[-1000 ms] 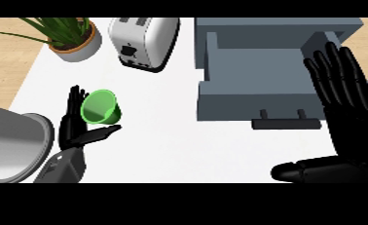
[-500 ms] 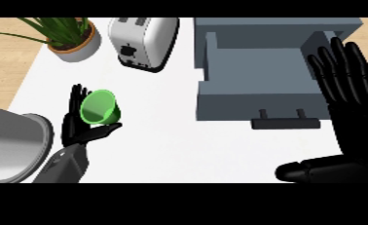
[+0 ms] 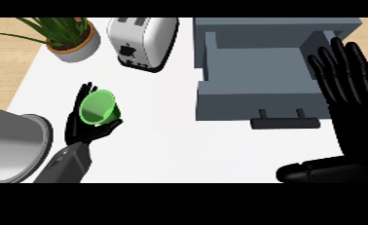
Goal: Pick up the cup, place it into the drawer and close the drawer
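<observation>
1. White counter (image 3: 173,146) fills most of the view; wood strip along far-left edge.
2. Far left: potted plant (image 3: 70,41), green leaves, pale pot.
3. Just right of plant: white toaster (image 3: 142,41), slots facing far side.
4. Right half: grey drawer (image 3: 262,80), pulled open twd the near side, inside bare; dark handle (image 3: 285,121) on its near front.
5. Near-left corner: edge of a round metal pot (image 3: 22,146), partly cut off.
6. Left hand (image 3: 90,121) w/ fingers and thumb curled round the green cup (image 3: 99,107); cup tilted, open mouth showing, held over the counter left of centre, well apart from drawer.
7. Right hand (image 3: 345,92) at right edge, fingers straight and spread wide, holding nothing; it overlaps the drawer's right side.
</observation>
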Motion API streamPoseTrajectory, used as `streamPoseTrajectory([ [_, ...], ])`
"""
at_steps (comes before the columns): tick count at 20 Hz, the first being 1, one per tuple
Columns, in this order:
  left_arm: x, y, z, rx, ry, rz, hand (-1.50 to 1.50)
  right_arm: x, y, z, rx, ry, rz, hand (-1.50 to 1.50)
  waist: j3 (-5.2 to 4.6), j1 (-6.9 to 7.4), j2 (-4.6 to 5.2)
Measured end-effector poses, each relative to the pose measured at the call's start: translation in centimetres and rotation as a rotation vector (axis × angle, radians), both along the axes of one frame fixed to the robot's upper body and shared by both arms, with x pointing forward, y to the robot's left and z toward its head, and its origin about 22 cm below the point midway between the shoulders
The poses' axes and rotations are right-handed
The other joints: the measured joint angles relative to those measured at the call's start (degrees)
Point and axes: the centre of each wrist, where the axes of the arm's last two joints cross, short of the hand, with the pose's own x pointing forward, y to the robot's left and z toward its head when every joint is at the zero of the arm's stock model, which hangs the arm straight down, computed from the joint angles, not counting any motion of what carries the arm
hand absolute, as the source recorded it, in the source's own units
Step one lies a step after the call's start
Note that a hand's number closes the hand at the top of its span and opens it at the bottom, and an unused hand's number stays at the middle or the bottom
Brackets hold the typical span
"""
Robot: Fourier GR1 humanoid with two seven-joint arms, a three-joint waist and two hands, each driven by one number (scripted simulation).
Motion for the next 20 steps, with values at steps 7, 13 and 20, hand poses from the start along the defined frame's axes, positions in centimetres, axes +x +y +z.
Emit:
streamPoseTrajectory([
  [7, 0.5, 0.1, 0.5, -0.010, -0.054, -0.023, 1.50, -0.4, -0.2, -0.1, -0.003, -0.003, -0.004, -1.50, -0.01, -0.11, 0.04],
  [13, -0.9, -0.1, -0.5, 0.032, -0.074, -0.020, 1.50, -0.7, -0.1, -0.1, 0.001, -0.003, -0.009, -1.50, 0.07, 0.18, -0.12],
  [20, -1.2, -1.1, -0.2, 0.057, -0.150, -0.006, 1.50, -1.3, -0.7, 0.2, -0.010, -0.002, -0.016, -1.50, 0.18, 0.60, -0.35],
])
